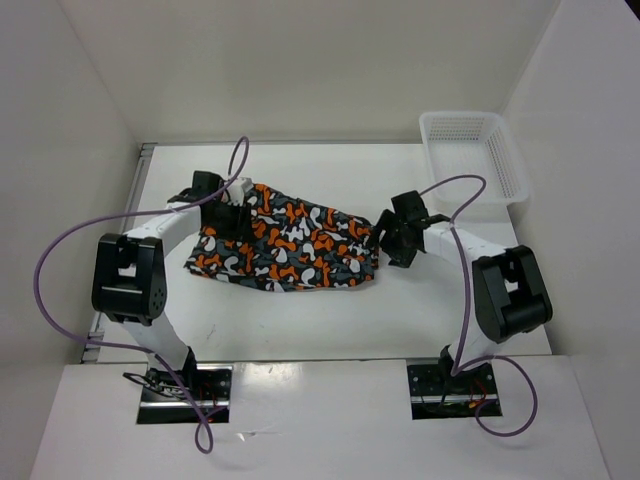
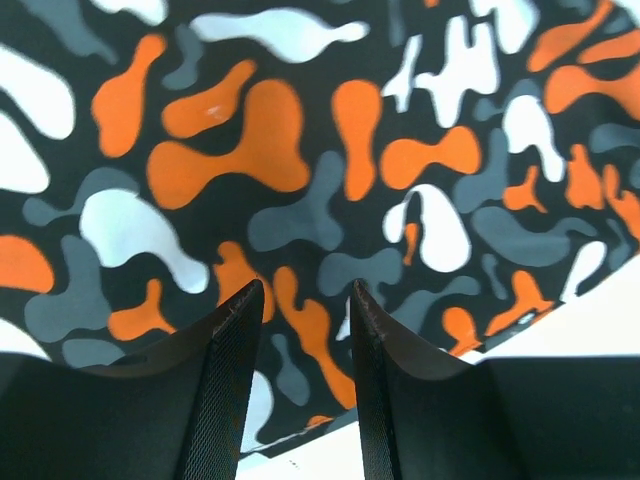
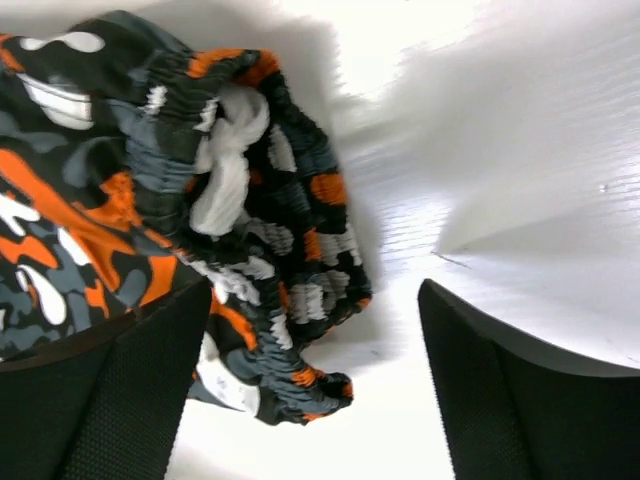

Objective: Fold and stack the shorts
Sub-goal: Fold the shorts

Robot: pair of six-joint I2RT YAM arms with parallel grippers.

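At mid-table, the shorts (image 1: 290, 245) lie spread in a rough, slanted oblong on the white table (image 1: 300, 320), soft cloth printed with orange, grey and white blotches on black. Left edge under the left gripper (image 1: 228, 210); right edge meets the right gripper (image 1: 392, 238). Left wrist view: print fills nearly the whole frame, fabric smooth and fairly flat, rounded bone-like blotches. The two black fingers (image 2: 225, 390) taper to curved tips, inner faces finely ribbed, a narrow gap between them with cloth showing through it; cannot tell whether a fold is pinched there or the tips only sit over the fabric. Right wrist view: jaws spread wide, nothing clamped. The elastic waistband (image 3: 290, 250) is bunched and puckered into tight ridges, curling down beside the left-hand finger (image 3: 120, 400) and reaching partly into the gap; the other finger stands over bare, glossy table. White plastic mesh basket (image 1: 460, 122), rectangular with latticed walls, sits at the far right corner, well apart from the shorts. Purple cables (image 1: 60, 250) loop off both arms.
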